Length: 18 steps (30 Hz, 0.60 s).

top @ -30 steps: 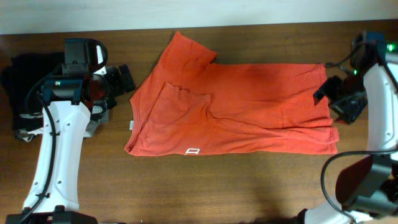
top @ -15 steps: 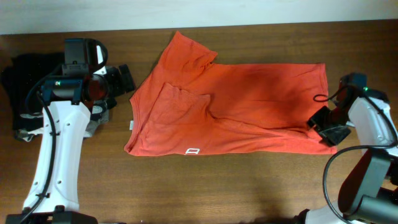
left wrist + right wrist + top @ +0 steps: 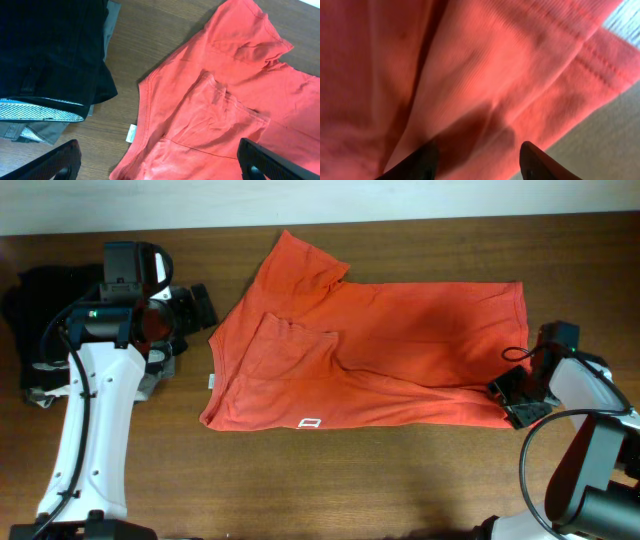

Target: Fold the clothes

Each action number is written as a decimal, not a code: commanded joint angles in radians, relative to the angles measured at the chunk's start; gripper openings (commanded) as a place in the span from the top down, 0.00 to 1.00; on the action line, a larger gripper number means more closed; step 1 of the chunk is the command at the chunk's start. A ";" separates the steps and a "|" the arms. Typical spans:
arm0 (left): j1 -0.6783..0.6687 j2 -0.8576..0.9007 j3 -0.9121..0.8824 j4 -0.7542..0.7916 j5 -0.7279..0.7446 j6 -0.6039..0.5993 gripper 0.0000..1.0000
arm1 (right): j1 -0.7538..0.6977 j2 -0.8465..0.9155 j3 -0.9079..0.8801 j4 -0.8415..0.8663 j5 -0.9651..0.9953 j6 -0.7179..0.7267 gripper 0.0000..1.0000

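The orange-red T-shirt lies spread on the brown table, neck to the left, hem to the right, with one sleeve folded over its left part and a small white mark at its front edge. It also shows in the left wrist view and fills the right wrist view. My left gripper hovers open left of the neckline; its fingers show in the left wrist view. My right gripper is open, low over the shirt's front right hem corner.
A stack of folded black, grey and white garments sits at the table's left edge, also in the left wrist view. The wall edge runs along the back.
My right gripper has moved down from the far right edge and toward the front, reaching the shirt's front right corner. The left arm has not moved.
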 commanded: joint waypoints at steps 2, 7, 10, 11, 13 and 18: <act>0.002 0.001 -0.001 -0.001 0.000 0.004 0.01 | -0.032 -0.003 -0.027 0.034 -0.026 0.016 0.43; 0.002 0.001 -0.001 -0.001 0.000 0.004 0.00 | -0.033 -0.003 -0.027 0.056 -0.029 0.016 0.44; 0.002 0.001 -0.001 -0.001 0.000 0.004 0.00 | -0.033 -0.003 -0.027 0.074 -0.029 0.016 0.49; 0.002 0.001 -0.001 -0.001 0.000 0.004 0.01 | -0.033 -0.003 -0.027 0.079 -0.029 0.016 0.50; 0.002 0.001 -0.001 -0.001 0.000 0.004 0.01 | -0.033 -0.003 -0.027 0.080 -0.029 0.016 0.56; 0.002 0.001 -0.001 -0.001 0.000 0.004 0.01 | -0.033 -0.003 -0.027 0.087 -0.029 0.016 0.83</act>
